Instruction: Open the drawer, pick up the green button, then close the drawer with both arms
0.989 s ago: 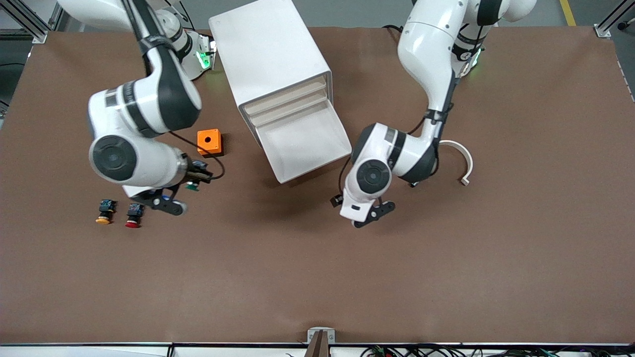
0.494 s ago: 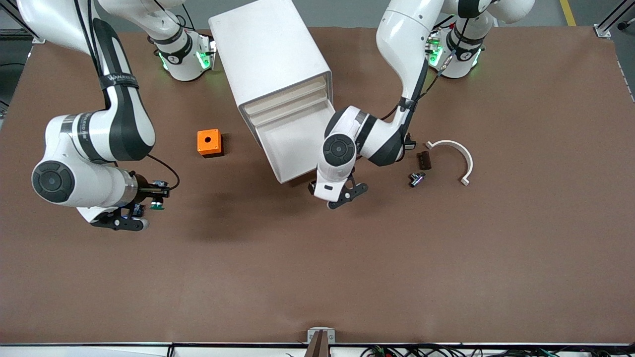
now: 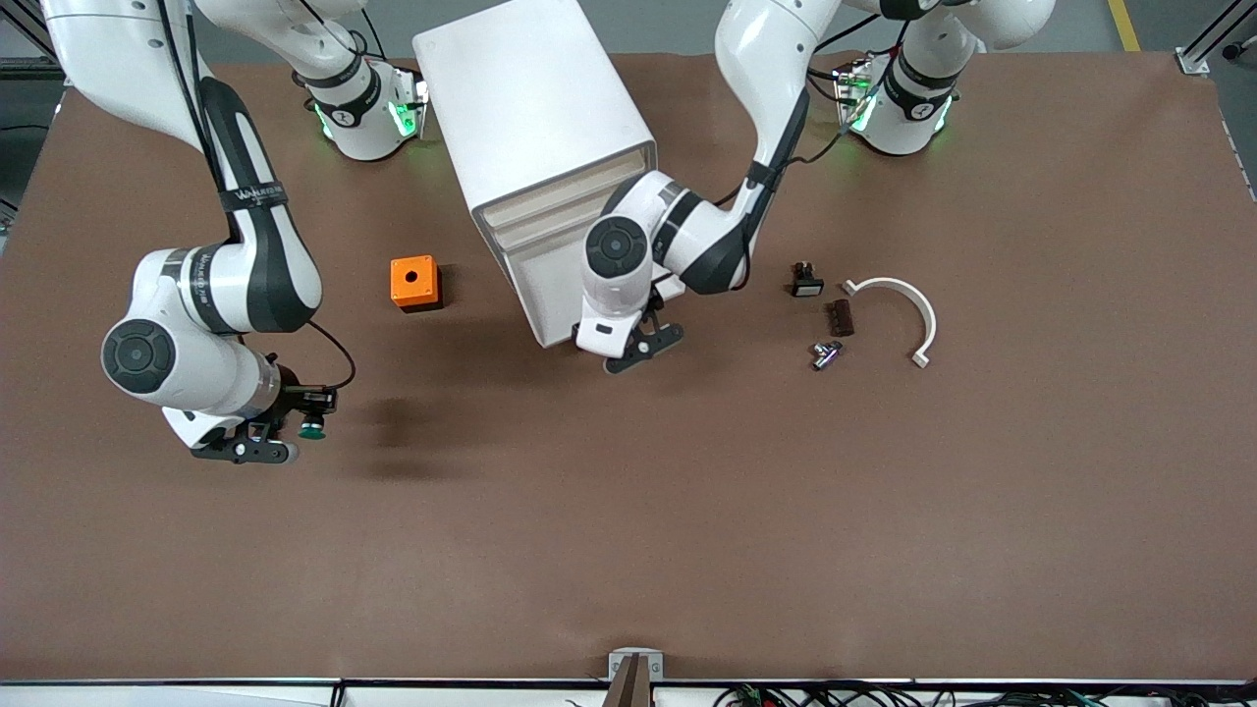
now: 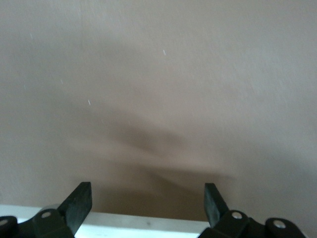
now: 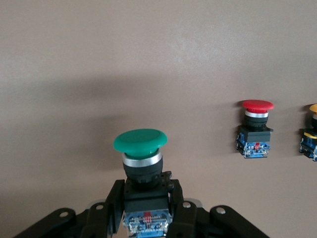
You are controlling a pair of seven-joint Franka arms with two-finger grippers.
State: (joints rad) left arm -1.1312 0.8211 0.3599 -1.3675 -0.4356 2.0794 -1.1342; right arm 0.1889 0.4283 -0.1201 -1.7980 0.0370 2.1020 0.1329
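Front view: the right gripper (image 3: 263,444), lower left of frame, clamps the green-capped black push button (image 3: 312,426) above bare table. Mid-frame, the left gripper (image 3: 643,344), fingers spread wide, sits at the white plastic drawer's cream front (image 3: 550,319). Judged step: closing; next, push it inward squarely.

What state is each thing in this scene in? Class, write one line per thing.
drawer: pulled out of the cabinet, partly under the left arm.
button: clamped in the right gripper, off the table, green cap outward.
right gripper: shut on the button.
left gripper: open, empty, at the drawer's front edge.
red button: lying loose on the table.
orange box: resting on the table beside the cabinet.
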